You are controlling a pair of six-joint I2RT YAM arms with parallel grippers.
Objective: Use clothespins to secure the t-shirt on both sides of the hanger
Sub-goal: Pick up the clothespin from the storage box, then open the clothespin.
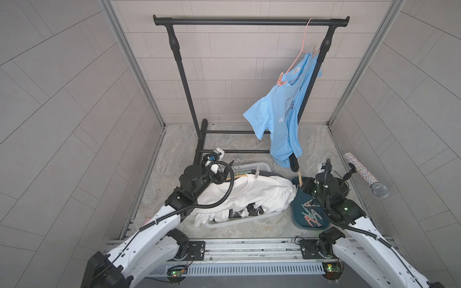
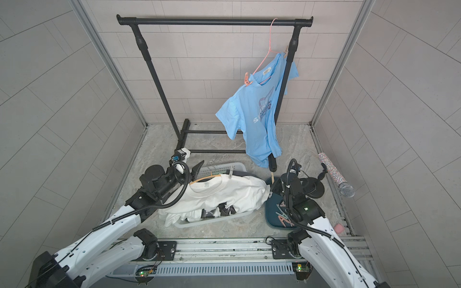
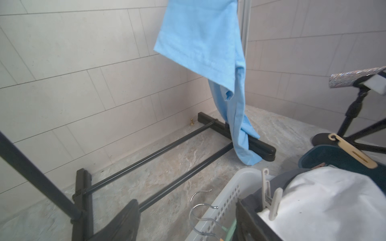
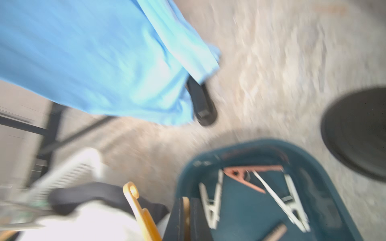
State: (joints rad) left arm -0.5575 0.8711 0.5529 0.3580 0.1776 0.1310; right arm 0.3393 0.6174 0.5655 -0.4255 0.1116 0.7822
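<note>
Honestly, the worry starts at the right fingers (image 4: pixel 186 201). They are pinched nearly shut with only a tan sliver between them. I take it for the tan clothespin (image 3: pixel 353 155) standing up at the far rim of the teal tray (image 4: pixel 250 143), though the wrist view is smeared and I can't swear how much of the peg they have. A hold that thin could let the peg twist or spring out on the way across, and a grip on the wrong part would never open its mouth. Loose clothespins (image 4: pixel 211 206) lie in the tray at about five o'clock from those fingers in a top view, so there are spares if this one drops. The white t-shirt (image 1: pixel 257 194) sits at nine o'clock, heaped over the basket (image 3: pixel 227 198) on its wooden hanger (image 2: pixel 207 178). A pale grey clothespin (image 1: pixel 257 172) already stands on the nearer shoulder, at roughly ten o'clock. The bare shoulder is farther out, beside the left fingers (image 3: pixel 186 208). Those stand wide and empty either side of spare wire hooks (image 3: pixel 201 205), so nothing steadies the hanger, and a push from the peg could simply slide shirt and hanger along. The blue t-shirt (image 1: pixel 279 109) on the rack (image 1: pixel 249 21) at eleven o'clock looks pegged on both sides.
</note>
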